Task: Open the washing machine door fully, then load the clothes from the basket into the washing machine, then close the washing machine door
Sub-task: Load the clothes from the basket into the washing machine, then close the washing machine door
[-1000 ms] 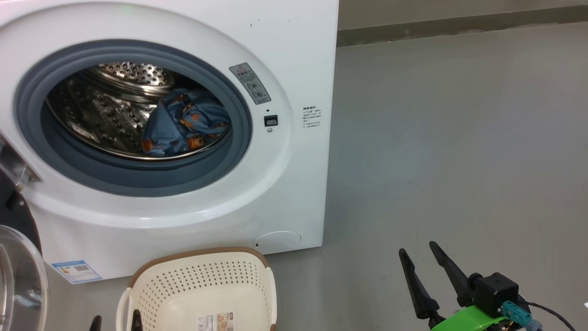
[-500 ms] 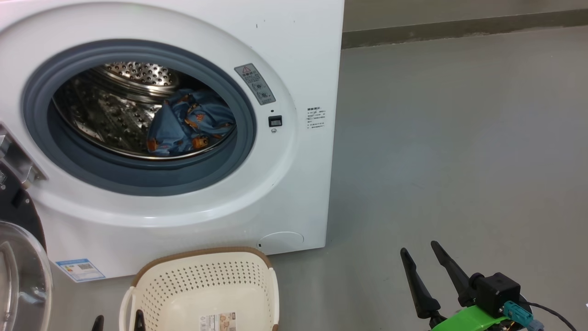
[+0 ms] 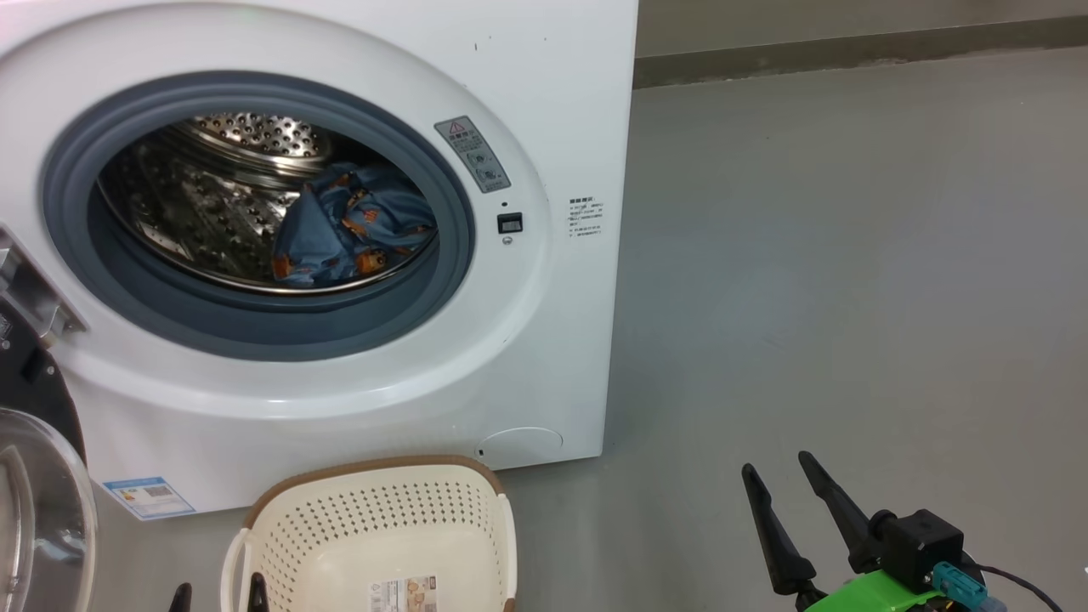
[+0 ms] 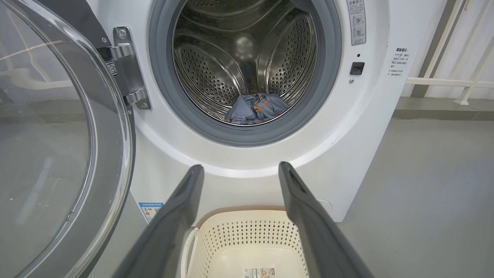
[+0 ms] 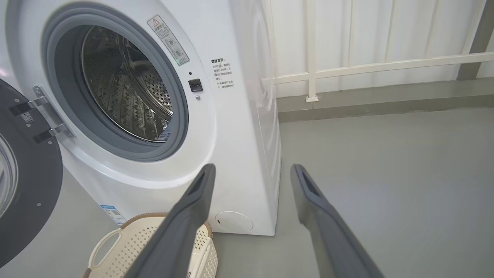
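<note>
**Head view.** Right claw (image 3: pixel 775 466): low at near right over bare floor (image 3: pixel 850 255), two dark fingers spread wide, nothing between them. By my reading it is parked clear of the work.
Washing machine (image 3: pixel 544 85): far left, mouth uncovered.
Clothes (image 3: pixel 348 225): blue printed bundle lying in the steel drum (image 3: pixel 212 187), right of centre, behind the grey gasket (image 3: pixel 255 331).
Basket (image 3: pixel 374 510): on the floor just in front of the machine, below the mouth, probably set there for a short carry. What shows of its inside holds nothing but a sticker (image 3: pixel 404 595); its near end is cut off.
Washing machine door (image 3: pixel 34 501): swung out left, mostly past the frame edge.

**Left wrist view.** Left claw (image 4: pixel 240 166): fingers wide apart, empty, held above the basket and aimed at the mouth.
The door hangs on its hinge (image 4: pixel 127 69), glass bowl facing the camera; how far round it has swung cannot be told.
The clothes sit at the drum's bottom front; anything behind them is hidden.

**Right wrist view.** Right claw: spread, empty, right of the machine.
A sliver of the clothes shows at the drum lip.
Loading looks finished; closing the door appears to remain.
</note>
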You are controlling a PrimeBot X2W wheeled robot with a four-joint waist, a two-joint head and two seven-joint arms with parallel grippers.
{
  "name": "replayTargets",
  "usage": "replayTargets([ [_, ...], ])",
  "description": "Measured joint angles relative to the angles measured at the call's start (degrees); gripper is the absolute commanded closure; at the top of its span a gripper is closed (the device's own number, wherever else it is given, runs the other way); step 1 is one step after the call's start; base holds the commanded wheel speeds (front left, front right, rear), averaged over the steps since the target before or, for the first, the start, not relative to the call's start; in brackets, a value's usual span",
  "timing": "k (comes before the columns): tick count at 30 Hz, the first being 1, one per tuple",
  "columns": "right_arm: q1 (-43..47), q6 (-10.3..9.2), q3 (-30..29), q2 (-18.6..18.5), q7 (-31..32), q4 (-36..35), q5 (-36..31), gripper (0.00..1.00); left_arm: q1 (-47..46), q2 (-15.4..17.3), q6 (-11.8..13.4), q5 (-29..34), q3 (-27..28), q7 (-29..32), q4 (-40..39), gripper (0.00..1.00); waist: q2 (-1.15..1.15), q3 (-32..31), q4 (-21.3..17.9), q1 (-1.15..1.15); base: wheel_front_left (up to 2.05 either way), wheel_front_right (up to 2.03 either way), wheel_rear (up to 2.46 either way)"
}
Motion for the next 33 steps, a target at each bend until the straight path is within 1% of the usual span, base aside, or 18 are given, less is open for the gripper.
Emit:
replayTargets([
  [5,0.30,0.00,0.00,0.10,0.00,-0.01,0.00,0.00,0.00,0.02,0.67,0.08,0.01,0.00,0.01,0.00,0.00,0.11,-0.03,0.00,-0.46,0.46,0.00],
  [9,0.30,0.00,0.00,0.20,0.00,0.00,0.03,0.00,-0.01,0.03,0.98,0.37,-0.05,0.00,0.03,0.00,0.00,0.15,-0.13,0.00,-1.08,1.08,0.00],
  [24,0.30,0.00,-0.74,0.25,0.00,-0.08,0.04,0.00,-0.02,0.12,1.00,0.27,-0.54,0.00,0.21,0.00,0.00,0.44,-0.17,0.00,-1.70,1.70,0.00],
  [28,0.30,0.00,-0.93,0.27,0.00,-0.11,0.04,0.00,-0.04,0.13,1.18,0.11,-0.67,0.00,-0.15,0.00,0.00,0.53,-0.05,0.00,-0.84,0.84,0.00],
  [33,0.30,0.00,-0.92,0.32,0.00,-0.25,0.04,0.00,-0.04,0.14,1.18,0.09,-0.79,0.00,-0.68,0.00,0.00,0.56,-0.01,0.00,-0.24,0.24,0.00],
])
